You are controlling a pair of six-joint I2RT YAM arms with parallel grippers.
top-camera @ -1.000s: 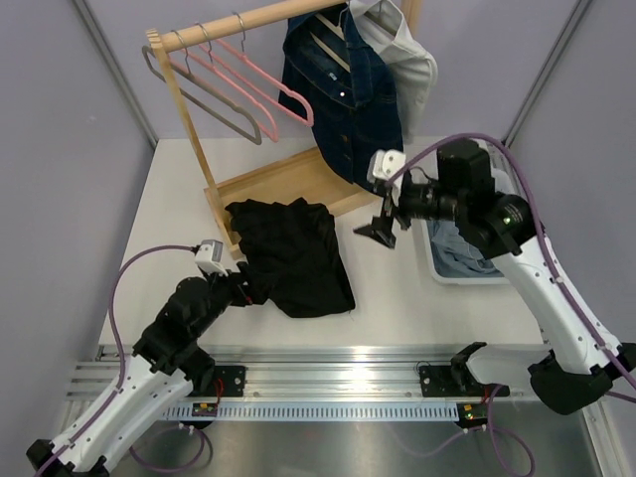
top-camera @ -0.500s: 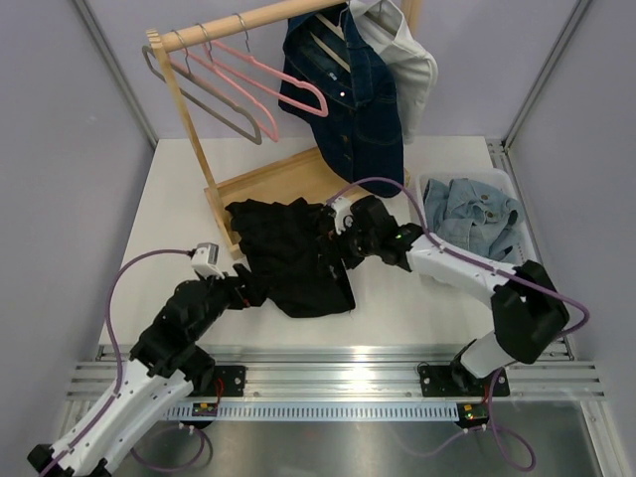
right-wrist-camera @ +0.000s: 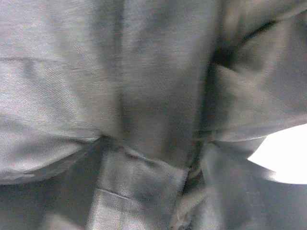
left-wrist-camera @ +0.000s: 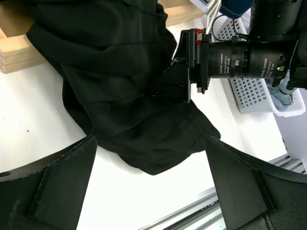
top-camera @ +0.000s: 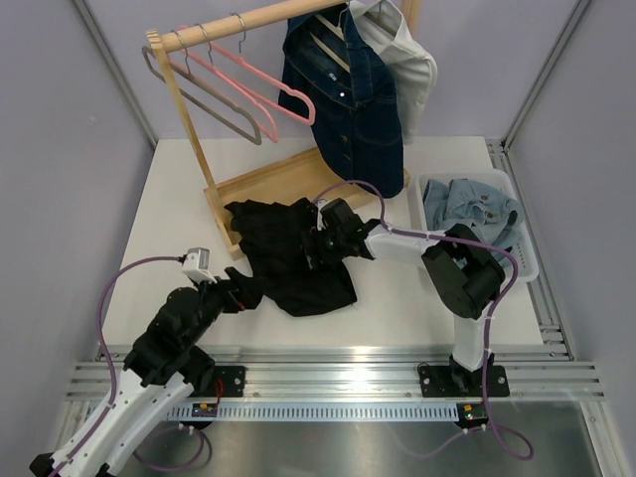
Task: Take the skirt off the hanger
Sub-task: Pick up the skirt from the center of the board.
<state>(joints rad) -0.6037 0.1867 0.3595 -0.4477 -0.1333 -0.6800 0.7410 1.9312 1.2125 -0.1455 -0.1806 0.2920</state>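
The black skirt [top-camera: 288,253] lies crumpled on the white table, its far edge against the wooden rack base [top-camera: 268,182]; no hanger shows in it. My left gripper [top-camera: 245,292] is open at the skirt's near left corner. In the left wrist view [left-wrist-camera: 151,191] the skirt's hem [left-wrist-camera: 153,160] lies between the wide-spread fingers, apart from them. My right gripper [top-camera: 316,243] is pressed down on the middle of the skirt and also shows in the left wrist view [left-wrist-camera: 173,81]. The right wrist view shows close black cloth [right-wrist-camera: 144,96] between its two blurred fingers, and a patch of white table.
A wooden clothes rack stands at the back with empty pink and grey hangers [top-camera: 243,84], a denim jacket [top-camera: 348,94] and a white shirt [top-camera: 402,50]. A white basket [top-camera: 527,248] holding denim clothes sits at the right. A metal rail [top-camera: 328,378] runs along the near edge.
My right arm swung from above the basket down and left onto the skirt. My left gripper drew back a little toward the near left. A pink hanger swayed on the rack.
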